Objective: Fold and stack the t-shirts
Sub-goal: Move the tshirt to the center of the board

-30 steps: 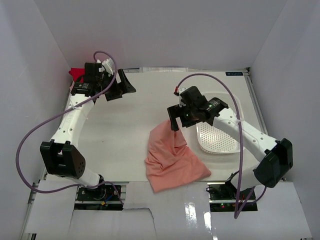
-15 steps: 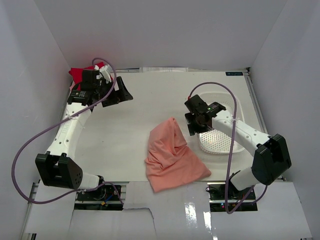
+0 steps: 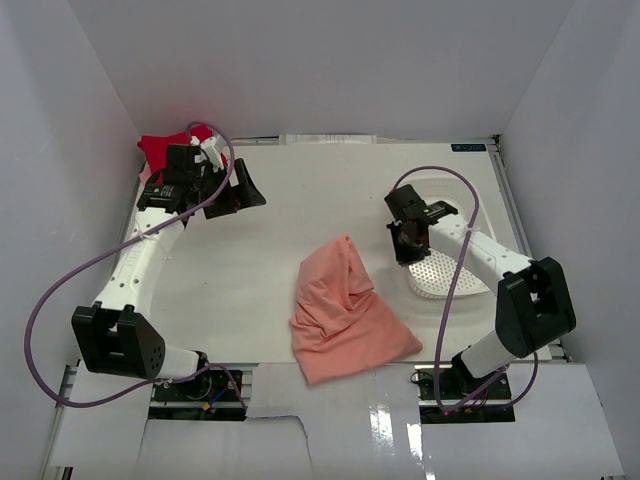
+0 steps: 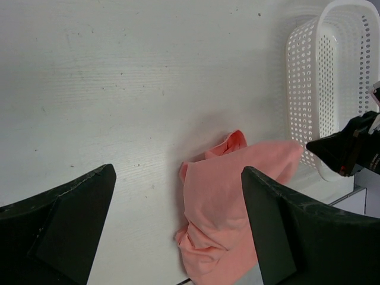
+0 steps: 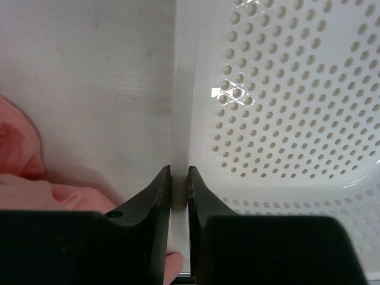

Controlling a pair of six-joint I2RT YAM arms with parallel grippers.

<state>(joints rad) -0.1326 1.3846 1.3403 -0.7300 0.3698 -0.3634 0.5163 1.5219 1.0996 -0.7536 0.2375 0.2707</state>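
The salmon-pink t-shirt lies crumpled at the near middle of the table and also shows in the left wrist view and the right wrist view. A bright red t-shirt is bunched in the far left corner. My left gripper hovers wide open beside the red t-shirt, holding nothing. My right gripper is shut on the left rim of the white basket, just right of the salmon-pink t-shirt.
The white perforated basket sits at the right of the table, seen in the left wrist view and up close in the right wrist view. White walls enclose the table on three sides.
My right gripper moved right, away from the salmon-pink t-shirt, and closed on the basket's left rim. My left gripper shifted slightly at the back left and stayed open.
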